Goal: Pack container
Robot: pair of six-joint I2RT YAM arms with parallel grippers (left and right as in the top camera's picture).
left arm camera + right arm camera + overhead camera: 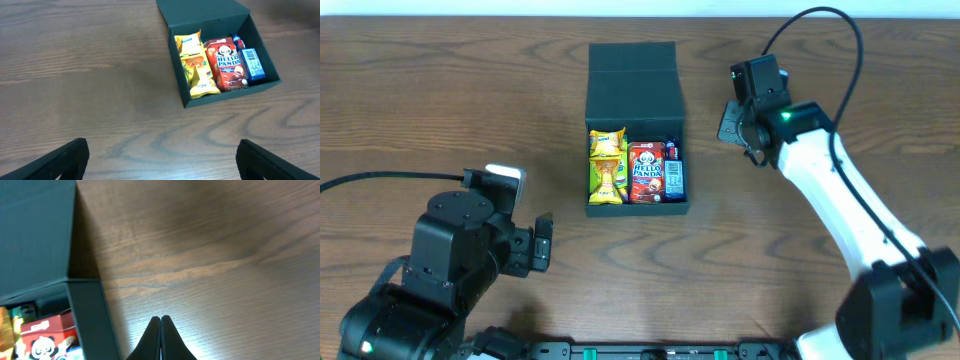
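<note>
The black container (636, 104) sits at the table's middle back, its flap lid (632, 58) folded open behind it. Inside lie yellow snack packets (605, 166), a red Hello Panda box (646, 172) and a blue packet (674, 177). The left wrist view shows the same container (231, 95) ahead and to the right. My left gripper (543, 246) hangs open and empty near the front left, its fingers (67, 159) wide apart over bare wood. My right gripper (734, 124) is shut on nothing just right of the container, its tips (161, 318) pressed together beside the container's wall (92, 322).
Brown wood-grain table (440, 100) all around. The right arm (840, 200) stretches from the front right corner toward the container. The left arm's body (450, 260) fills the front left. A dark rail (650, 350) runs along the front edge.
</note>
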